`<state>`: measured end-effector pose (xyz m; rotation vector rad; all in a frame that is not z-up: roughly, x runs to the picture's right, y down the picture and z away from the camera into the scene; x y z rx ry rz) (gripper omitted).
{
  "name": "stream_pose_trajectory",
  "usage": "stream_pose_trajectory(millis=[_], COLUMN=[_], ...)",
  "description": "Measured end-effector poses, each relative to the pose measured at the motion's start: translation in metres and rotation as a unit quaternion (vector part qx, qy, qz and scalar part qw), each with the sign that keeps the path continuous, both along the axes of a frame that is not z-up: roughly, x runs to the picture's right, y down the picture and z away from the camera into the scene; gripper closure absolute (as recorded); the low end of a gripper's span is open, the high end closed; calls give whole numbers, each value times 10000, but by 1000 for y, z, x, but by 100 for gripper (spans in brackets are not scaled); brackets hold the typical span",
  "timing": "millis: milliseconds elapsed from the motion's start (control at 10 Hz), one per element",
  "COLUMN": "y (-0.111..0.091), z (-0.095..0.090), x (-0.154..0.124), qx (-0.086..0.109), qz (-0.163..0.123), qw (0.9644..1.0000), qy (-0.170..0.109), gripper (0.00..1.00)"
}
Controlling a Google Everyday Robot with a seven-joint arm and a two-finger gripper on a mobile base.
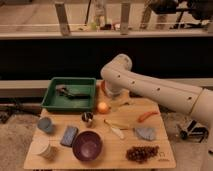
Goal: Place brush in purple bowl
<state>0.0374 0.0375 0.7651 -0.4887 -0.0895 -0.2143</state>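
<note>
Looking like robot test station, lab-type space, not home kitchen.
- Small wooden table [165, 161] standing alone, carrying staged mix: green tray [50, 103], purple bowl [87, 146], grapes [140, 152], orange [103, 107], carrot [147, 116], blue sponge [69, 135], pale cup [44, 147].
- White robot arm [160, 92] extending in from right, gripper [114, 95] hanging at table's back edge, just right of tray.
- Dark low wall [60, 57] running behind; ledge above carrying metal posts [62, 19] and bottle [100, 15].
- Rough speckled floor [12, 145] lying underneath.
</note>
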Motion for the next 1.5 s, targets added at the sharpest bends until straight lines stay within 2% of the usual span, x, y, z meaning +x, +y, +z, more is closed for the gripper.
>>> stream_pose_trajectory(millis=[1200, 1500], y=[-8, -9], z=[33, 37], x=[-72, -80], qx=[-86, -98], qz=[-418, -478], qw=[9987, 9984], qy=[-267, -293], gripper=[20, 20])
